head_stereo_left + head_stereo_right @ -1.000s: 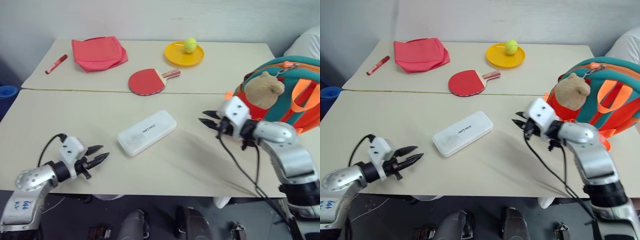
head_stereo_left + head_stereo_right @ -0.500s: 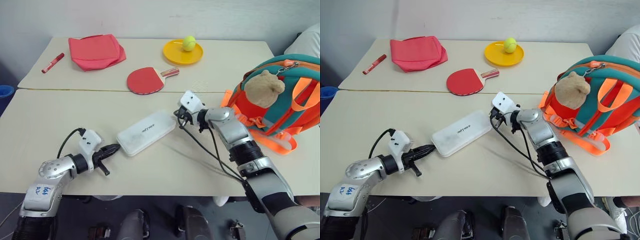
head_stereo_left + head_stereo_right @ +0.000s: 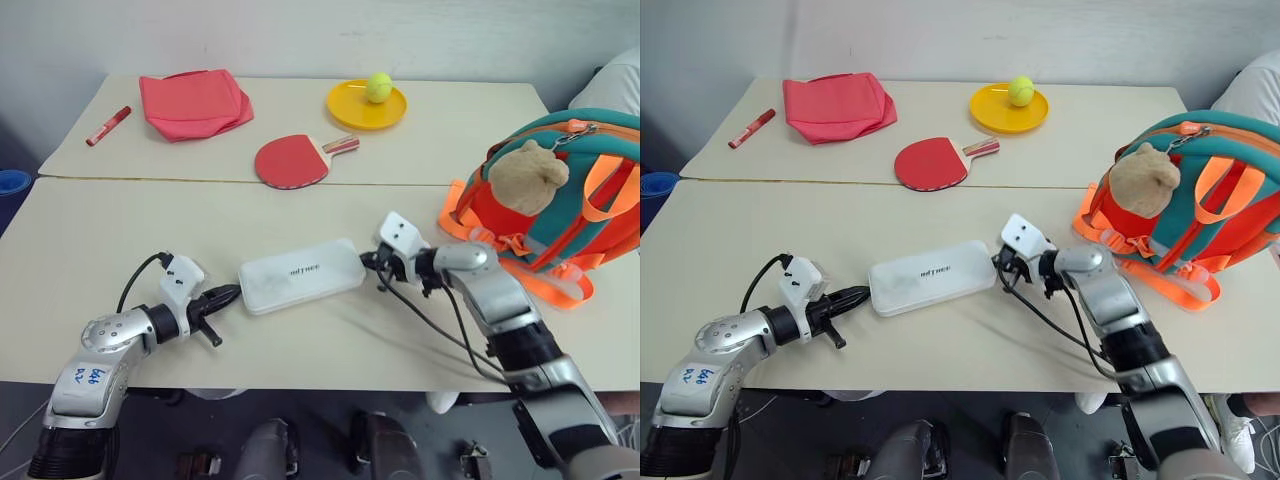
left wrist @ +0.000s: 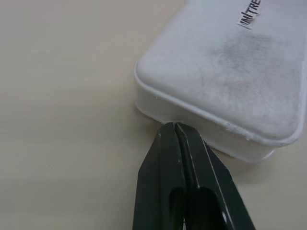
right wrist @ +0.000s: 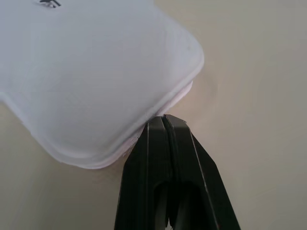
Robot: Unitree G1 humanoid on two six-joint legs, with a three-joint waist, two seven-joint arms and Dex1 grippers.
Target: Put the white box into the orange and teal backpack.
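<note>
Beige tabletops [image 3: 120,230], two pushed together with a seam between them, spread out below my arms. Nearest to me, my left gripper [image 3: 232,293] has its black fingers pressed together, tips against the near-left short end of the flat white rectangular box with rounded corners [image 3: 302,275]. My right gripper [image 3: 368,261] is likewise closed to a point, butting the box's opposite end. So the box lies flat on the table, pinched lengthwise between my two grippers, neither one clamped around it.

Beyond my right gripper and off to its right stands the orange and teal backpack [image 3: 585,215] with a beige plush toy [image 3: 527,178] on its front, well apart from the box. Farther out past both grippers lie a red table-tennis paddle [image 3: 292,161], a yellow plate [image 3: 347,106] carrying a tennis ball [image 3: 379,87], a folded red-pink cloth pouch [image 3: 193,103], and a red marker [image 3: 110,127].

My worry: holding a smooth case by two pointed tips pushing inward is fragile. If either tip rides up over the rounded edge or slips under it, the box could pivot, pop out, or drop on lifting. Uneven pressure would spin it.

Wrist views show what the head views cannot: each closed tip sits low, at the seam along the box's edge [image 4: 169,125], [image 5: 160,117]. Head views alone show the backpack's place.
</note>
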